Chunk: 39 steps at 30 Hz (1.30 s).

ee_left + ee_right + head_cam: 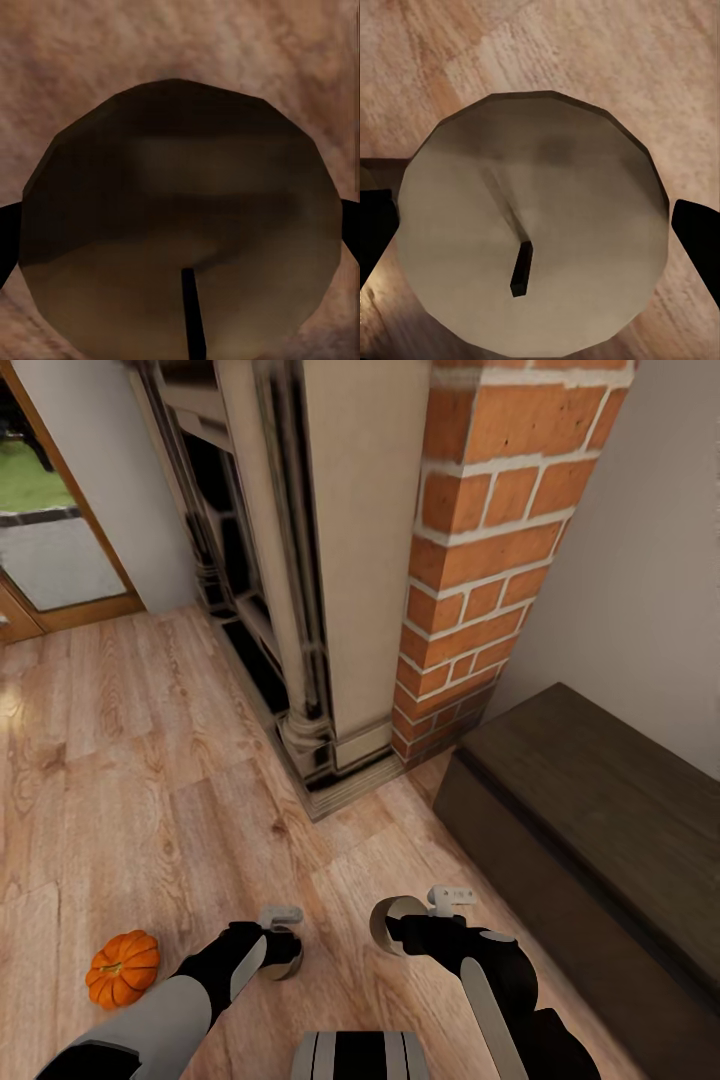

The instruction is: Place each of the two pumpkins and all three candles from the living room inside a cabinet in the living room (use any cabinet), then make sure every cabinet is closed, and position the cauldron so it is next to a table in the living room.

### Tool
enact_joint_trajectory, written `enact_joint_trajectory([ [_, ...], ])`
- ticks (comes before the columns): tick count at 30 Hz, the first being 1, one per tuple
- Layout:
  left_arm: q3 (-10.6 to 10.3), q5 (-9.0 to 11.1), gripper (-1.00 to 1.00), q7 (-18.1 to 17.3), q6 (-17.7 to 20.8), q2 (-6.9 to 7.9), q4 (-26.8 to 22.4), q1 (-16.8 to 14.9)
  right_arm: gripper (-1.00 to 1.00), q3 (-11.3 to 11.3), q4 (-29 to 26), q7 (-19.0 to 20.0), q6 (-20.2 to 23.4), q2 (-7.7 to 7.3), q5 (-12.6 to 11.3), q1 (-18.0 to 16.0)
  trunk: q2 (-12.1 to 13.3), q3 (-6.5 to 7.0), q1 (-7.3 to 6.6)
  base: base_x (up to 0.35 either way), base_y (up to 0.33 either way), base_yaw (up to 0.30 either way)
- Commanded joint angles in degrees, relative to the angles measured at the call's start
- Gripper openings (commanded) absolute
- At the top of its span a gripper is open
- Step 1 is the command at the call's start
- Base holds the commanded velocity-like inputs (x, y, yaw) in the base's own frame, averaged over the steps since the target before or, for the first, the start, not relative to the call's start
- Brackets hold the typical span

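Head view, living-room floor by the fireplace. Item one: left gripper [281,938], black, fingers closed on a candle [284,950], a stubby round cylinder, dim and brownish in shadow. Item two: right gripper [408,922], black, fingers closed on a second candle [392,923], its pale flat end turned toward the left arm.

Left wrist view: candle [180,225] seen end-on, a faceted disc with a thin dark wick near its lower edge, a dark finger [9,236] showing at each side of it; blurred wood grain behind.

Right wrist view: candle [532,225] likewise end-on, pale grey-white, matte, short black wick near centre, a dark finger [699,240] just beside each flank. Long axis of each candle runs out along the fingers, judged from these end-on faces.

Item three: cabinet [600,840], long, low, dark brown wood, flat top and plain front, shut so far as can be seen. It lies ahead and to the robot's right; the right arm is the nearer, the left arm well apart from it. The coming move likely turns on this: both loads must travel rightward, and no drawer stands open to receive them.

Item four: pumpkin [123,966], bright orange, ribbed, short tan stem, resting on the floor just outside the left forearm.

Surroundings: floor [150,760] of light glossy planks; brick column [480,560], red with pale mortar; fireplace surround [300,610], cream and black mouldings.
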Motion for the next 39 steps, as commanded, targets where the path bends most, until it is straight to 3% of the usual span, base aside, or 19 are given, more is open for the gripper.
enact_joint_trajectory([
  [1, -0.44, 0.60, -1.00, 0.40, 0.35, 0.03, -0.08, 0.01, -1.00, 0.04, -0.05, -0.59, 0.18, 0.00, -0.61, -0.03, 0.00, 0.19, -0.03, 0.000, 0.000, 0.000],
  [11, -0.33, 0.64, -1.00, 0.48, 0.45, 0.18, -0.01, 0.01, -1.00, 0.04, -0.05, -0.59, 0.20, 0.00, -0.53, -0.03, 0.14, 2.40, -0.29, -0.011, 0.000, 0.000],
  [39, -0.32, 0.97, -1.00, 0.75, 0.62, 0.65, -0.89, 0.01, -1.00, -0.14, 0.71, -0.83, 0.27, 0.00, 0.05, -0.06, 0.51, 8.61, -1.01, -0.130, 0.000, 0.000],
])
